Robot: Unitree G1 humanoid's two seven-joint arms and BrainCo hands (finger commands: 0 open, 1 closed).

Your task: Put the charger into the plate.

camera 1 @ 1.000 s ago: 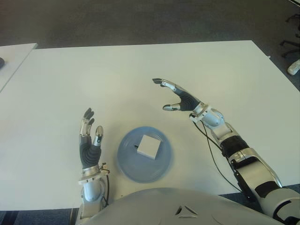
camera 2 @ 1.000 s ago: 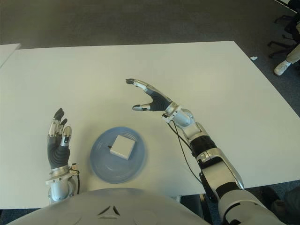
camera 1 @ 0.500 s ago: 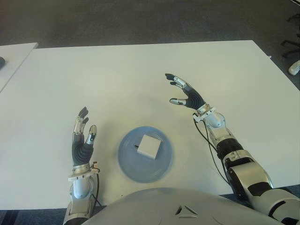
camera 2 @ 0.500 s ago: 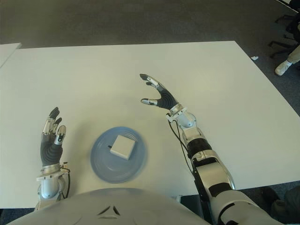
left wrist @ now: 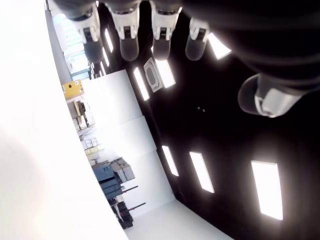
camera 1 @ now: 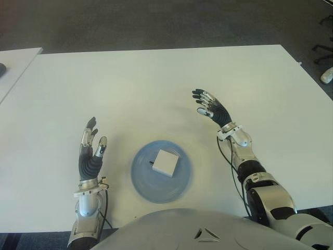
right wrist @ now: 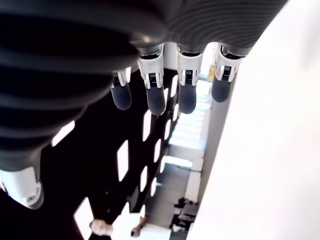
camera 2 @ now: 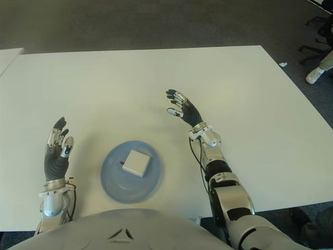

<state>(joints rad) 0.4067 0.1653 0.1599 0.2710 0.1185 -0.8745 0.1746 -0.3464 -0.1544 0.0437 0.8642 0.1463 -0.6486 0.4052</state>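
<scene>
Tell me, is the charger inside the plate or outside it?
Inside: the white charger lies on the blue plate, within its rim.

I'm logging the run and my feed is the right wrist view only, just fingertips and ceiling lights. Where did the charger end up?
Observer: The charger lies inside the blue plate, nothing touching it.
Operator: So my right hand is clear of it?
Observer: Yes, the right hand shows open over the table, beyond the plate and to its right.
Operator: And the left hand?
Observer: The left hand is open too, fingers up, left of the plate.
</scene>
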